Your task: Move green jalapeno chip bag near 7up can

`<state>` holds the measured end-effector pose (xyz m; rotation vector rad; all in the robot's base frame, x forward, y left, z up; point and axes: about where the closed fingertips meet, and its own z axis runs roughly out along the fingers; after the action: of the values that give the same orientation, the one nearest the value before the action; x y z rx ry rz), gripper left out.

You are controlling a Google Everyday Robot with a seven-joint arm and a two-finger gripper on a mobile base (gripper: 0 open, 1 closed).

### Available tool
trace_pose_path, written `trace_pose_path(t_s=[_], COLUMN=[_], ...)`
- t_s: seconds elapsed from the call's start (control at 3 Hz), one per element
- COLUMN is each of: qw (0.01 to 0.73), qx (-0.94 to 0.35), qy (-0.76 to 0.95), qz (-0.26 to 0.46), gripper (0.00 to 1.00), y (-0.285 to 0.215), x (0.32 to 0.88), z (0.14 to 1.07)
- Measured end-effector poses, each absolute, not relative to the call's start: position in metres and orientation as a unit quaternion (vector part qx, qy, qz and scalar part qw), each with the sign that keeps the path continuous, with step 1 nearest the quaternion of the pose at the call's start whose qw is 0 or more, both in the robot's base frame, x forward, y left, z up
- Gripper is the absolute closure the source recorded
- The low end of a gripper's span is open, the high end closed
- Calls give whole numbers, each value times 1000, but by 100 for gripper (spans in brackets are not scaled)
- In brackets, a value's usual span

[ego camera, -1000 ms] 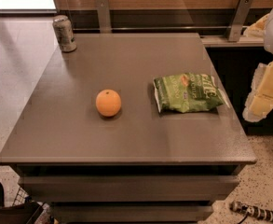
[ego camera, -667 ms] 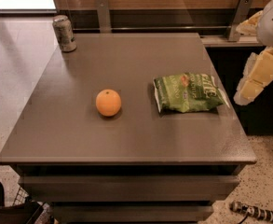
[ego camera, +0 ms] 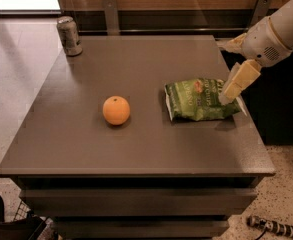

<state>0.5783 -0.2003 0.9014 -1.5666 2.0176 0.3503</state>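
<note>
The green jalapeno chip bag (ego camera: 198,100) lies flat on the right side of the grey table (ego camera: 136,149). The 7up can (ego camera: 69,35) stands upright at the table's far left corner, well apart from the bag. My gripper (ego camera: 229,94) comes in from the upper right on a white arm and hangs just above the bag's right end, pointing down and to the left. Its tip overlaps the bag's right edge in the camera view.
An orange ball (ego camera: 116,110) sits left of the bag near the table's middle. A wooden wall with metal posts (ego camera: 110,14) runs behind the table. Dark gear lies on the floor at the lower left and lower right.
My arm has swung in from the right edge of the view toward the left and down, and the gripper now sits over the bag's right end. The bag, ball and can have not moved.
</note>
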Motion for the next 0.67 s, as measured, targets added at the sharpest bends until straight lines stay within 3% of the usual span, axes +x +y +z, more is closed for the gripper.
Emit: trace_pose_path(t_s=[0.67], qw=[300], qx=[-572], qy=[735], qz=[206], gripper=[0], y=[-173], x=[585], z=[855])
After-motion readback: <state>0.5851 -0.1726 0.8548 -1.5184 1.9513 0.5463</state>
